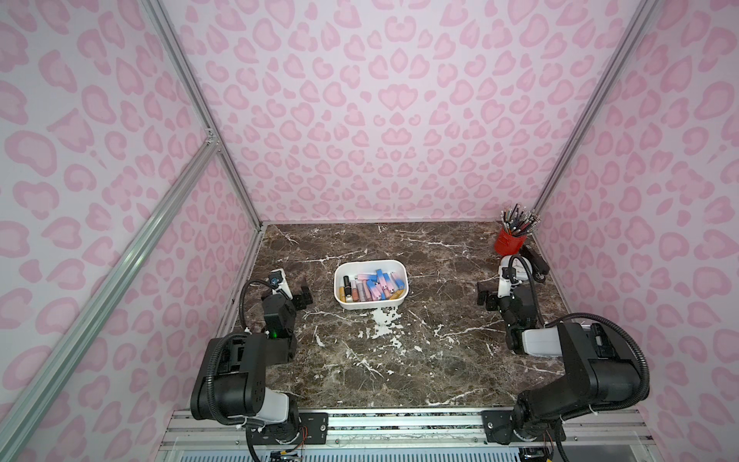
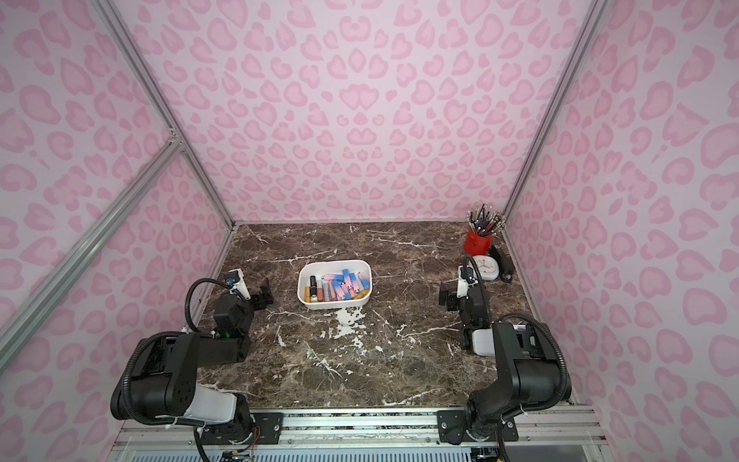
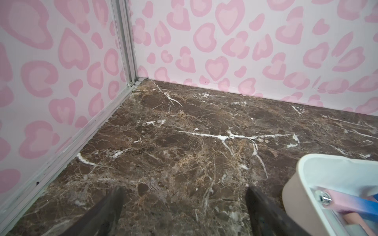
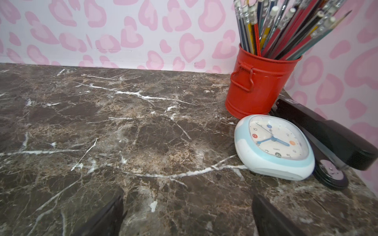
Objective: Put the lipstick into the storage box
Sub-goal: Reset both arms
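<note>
You are working over a dark brown marble-patterned tabletop [image 1: 400, 360] with white veins. Pale walls printed with pink hearts [image 1: 400, 100] are closing it in behind the white rounded-corner plastic storage box [image 1: 372, 305] and on both its sides, with silver aluminium posts [image 1: 224, 160] running up the back corners. The box is sitting on the marble near the middle, and the pink, blue and gold lipsticks [image 1: 372, 286] are lying packed inside it. The left gripper [image 1: 306, 295] is sitting just left of the box, apart from it, its jaws spread wide and holding nothing. The right gripper [image 1: 484, 296] is sitting well to the box's right, its jaws likewise gaping over bare marble. Far behind and to the right of the box, a red metal cup full of pencils [image 1: 510, 242], a white and pale blue clock [image 4: 274, 147] and a black stapler [image 4: 337, 141] are crowding the corner. In front of the box, a broad stretch of marble is running to the silver front rail [image 1: 400, 424].
</note>
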`<act>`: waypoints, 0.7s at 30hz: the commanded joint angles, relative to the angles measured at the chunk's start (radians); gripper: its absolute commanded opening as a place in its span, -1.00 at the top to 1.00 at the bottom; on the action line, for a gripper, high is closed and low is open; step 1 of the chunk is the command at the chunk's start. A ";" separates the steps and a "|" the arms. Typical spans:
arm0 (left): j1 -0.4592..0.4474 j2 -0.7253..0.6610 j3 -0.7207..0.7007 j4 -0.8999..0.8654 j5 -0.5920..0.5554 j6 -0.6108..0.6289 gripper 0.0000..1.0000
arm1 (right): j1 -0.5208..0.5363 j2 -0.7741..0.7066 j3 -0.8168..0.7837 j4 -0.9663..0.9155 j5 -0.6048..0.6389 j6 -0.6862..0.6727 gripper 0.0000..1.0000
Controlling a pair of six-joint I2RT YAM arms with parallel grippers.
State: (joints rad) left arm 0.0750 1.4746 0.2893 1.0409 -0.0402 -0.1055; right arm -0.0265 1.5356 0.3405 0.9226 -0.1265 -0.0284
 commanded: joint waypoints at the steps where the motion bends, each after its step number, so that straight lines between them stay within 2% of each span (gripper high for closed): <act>1: 0.002 0.002 0.009 0.009 0.028 0.003 -0.91 | -0.001 0.001 0.004 0.036 0.009 0.018 -0.99; 3: 0.002 0.000 0.010 0.001 0.028 0.005 -0.84 | 0.000 0.001 0.002 0.038 0.009 0.018 -0.99; 4: 0.002 0.001 0.007 0.005 0.027 0.005 -0.99 | 0.001 0.001 0.001 0.038 0.008 0.018 -0.99; 16: -0.026 -0.002 0.016 -0.015 -0.011 0.027 -0.95 | -0.001 0.001 0.009 0.027 0.011 0.013 -0.99; 19: -0.060 0.001 0.034 -0.043 -0.066 0.051 -0.95 | 0.000 0.001 0.009 0.027 0.011 0.013 -0.99; 21: -0.063 -0.001 0.031 -0.039 -0.060 0.054 -0.95 | 0.000 0.001 0.008 0.026 0.011 0.013 -0.99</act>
State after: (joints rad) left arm 0.0154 1.4742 0.3138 1.0039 -0.0731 -0.0776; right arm -0.0269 1.5356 0.3481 0.9218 -0.1226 -0.0181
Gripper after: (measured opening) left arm 0.976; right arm 0.996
